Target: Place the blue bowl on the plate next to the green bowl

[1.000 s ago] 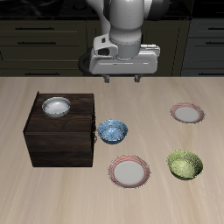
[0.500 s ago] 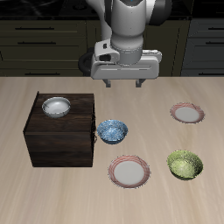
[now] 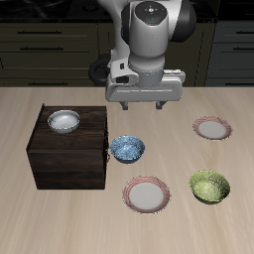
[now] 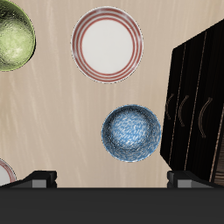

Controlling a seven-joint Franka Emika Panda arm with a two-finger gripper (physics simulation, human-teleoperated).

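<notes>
Pale wooden table (image 3: pixel 60 213) before dark kitchen cabinets, with a dark wooden box (image 3: pixel 69 149) near one end and a whitish-grey bowl (image 3: pixel 63 121) on its top. Over the last second: gripper (image 3: pixel 145 103) lowered and brought forward from the back of the table, now hanging above and behind the blue bowl (image 3: pixel 127 149); nothing on the table shifted. Judged as the approach to the pick, no grasp begun. Arm held upright, wrist pointing straight down, fingers spread wide apart and empty. Blue bowl sat on the tabletop just beside the box's right side, toward its back end, seen in the wrist view (image 4: pixel 131 133) close to the cabinet doors. Target plate (image 3: pixel 147 193) lay nearer the front edge, just beside the green bowl (image 3: pixel 209 186); second plate (image 3: pixel 212 128) farther back.
</notes>
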